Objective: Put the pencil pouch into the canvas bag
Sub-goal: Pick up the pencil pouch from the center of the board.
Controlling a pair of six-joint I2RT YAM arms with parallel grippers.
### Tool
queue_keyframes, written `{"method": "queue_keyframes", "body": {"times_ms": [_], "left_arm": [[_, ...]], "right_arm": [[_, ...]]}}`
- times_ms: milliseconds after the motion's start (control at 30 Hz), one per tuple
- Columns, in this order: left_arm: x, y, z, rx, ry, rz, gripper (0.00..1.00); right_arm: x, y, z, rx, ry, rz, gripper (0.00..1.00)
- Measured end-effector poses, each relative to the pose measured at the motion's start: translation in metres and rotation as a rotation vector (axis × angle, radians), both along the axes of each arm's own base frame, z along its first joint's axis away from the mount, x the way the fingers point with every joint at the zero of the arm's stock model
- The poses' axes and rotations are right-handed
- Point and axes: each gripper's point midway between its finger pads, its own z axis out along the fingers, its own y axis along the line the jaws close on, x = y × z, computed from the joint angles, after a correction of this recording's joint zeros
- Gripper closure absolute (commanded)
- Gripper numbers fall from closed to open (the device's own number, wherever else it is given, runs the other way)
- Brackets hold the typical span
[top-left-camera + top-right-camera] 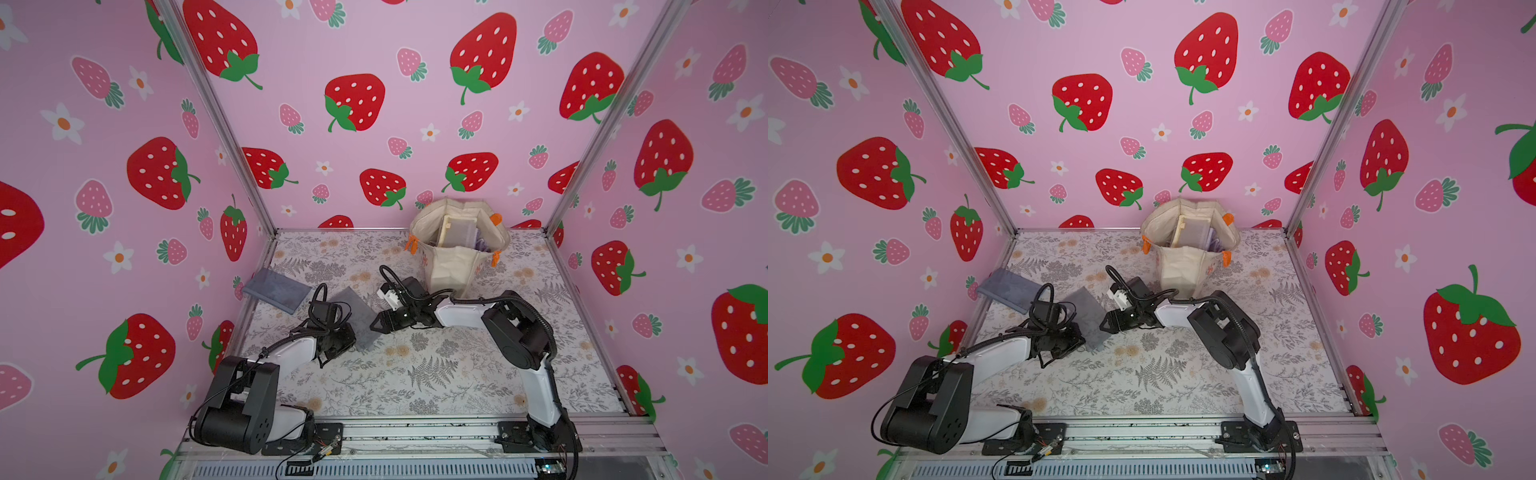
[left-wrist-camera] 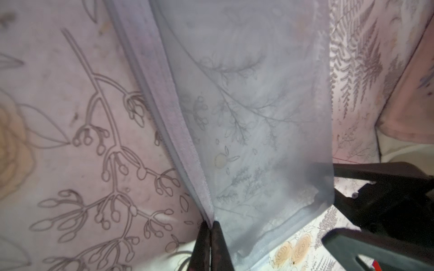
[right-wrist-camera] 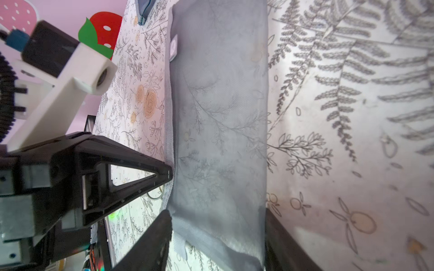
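The left pincer (image 2: 209, 226) is clamped shut on the zip edge of the grey translucent mesh pencil pouch (image 1: 353, 311) at ten o'clock; the right pincer (image 3: 217, 213), half-open astride it, should close fully before both lift toward the cream orange-handled canvas bag (image 1: 457, 245) standing farther off at one o'clock.

Grey pouch (image 1: 355, 312), cream canvas bag (image 1: 453, 266) (orange handles (image 1: 496, 219)).

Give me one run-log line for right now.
left pincer: shut on pencil pouch | right pincer: open, astride it | canvas bag: standing, open-mouthed
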Motion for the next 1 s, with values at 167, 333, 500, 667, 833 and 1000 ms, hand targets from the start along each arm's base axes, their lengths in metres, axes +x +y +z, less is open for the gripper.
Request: {"method": "queue_keyframes", "body": {"times_ms": [167,333,500,667,833,1000], "left_arm": [[-0.005,-0.002,0.004,-0.002,-0.006,-0.007,1.0],[-0.011,-0.009,0.023,-0.004,-0.058,-0.053,1.0],[-0.022,-0.021,0.037,-0.005,-0.089,-0.121,1.0],[-0.032,-0.037,0.044,-0.01,-0.107,-0.188,1.0],[-0.04,-0.049,0.052,-0.02,-0.132,-0.238,1.0],[-0.04,-0.05,0.054,-0.014,-0.146,-0.243,1.0]], "right_arm": [[-0.006,-0.007,0.0,-0.007,0.005,0.0,0.43],[-0.009,-0.013,0.004,-0.013,0.015,-0.006,0.44],[-0.005,-0.014,0.012,0.002,0.014,-0.018,0.47],[-0.002,-0.011,0.02,0.047,0.045,-0.029,0.51],[-0.004,-0.012,0.03,0.114,0.084,-0.048,0.55],[-0.005,-0.012,0.056,0.162,0.072,-0.042,0.61]]}}
